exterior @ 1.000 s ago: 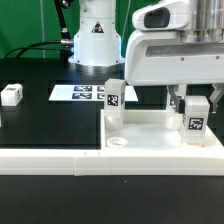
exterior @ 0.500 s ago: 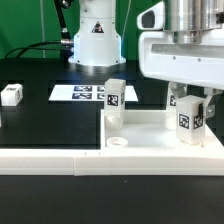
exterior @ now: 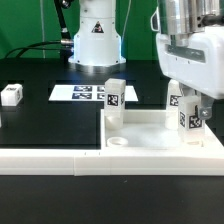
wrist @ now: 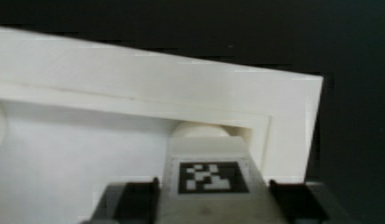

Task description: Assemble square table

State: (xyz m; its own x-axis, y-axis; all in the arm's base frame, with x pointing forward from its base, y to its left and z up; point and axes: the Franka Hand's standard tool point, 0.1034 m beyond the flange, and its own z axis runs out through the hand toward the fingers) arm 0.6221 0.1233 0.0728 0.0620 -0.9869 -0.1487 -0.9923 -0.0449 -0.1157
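The white square tabletop (exterior: 150, 137) lies flat at the exterior view's right, with an open round socket (exterior: 118, 142) at its near left corner. One white tagged leg (exterior: 114, 97) stands upright at its far left corner. My gripper (exterior: 188, 112) is shut on a second tagged leg (exterior: 187, 119), held upright at the tabletop's right corner. In the wrist view the leg (wrist: 215, 176) sits between my two dark fingers (wrist: 136, 203), over the tabletop's corner (wrist: 100, 110). A third small leg (exterior: 11, 94) lies on the black table at the far left.
The marker board (exterior: 78, 93) lies behind the tabletop near the robot base (exterior: 96, 40). A long white rail (exterior: 50, 159) runs along the front edge and up the right side of the tabletop.
My gripper has turned about its vertical axis with the leg in it; the leg's tag has swung round from facing front. The other parts have not moved.
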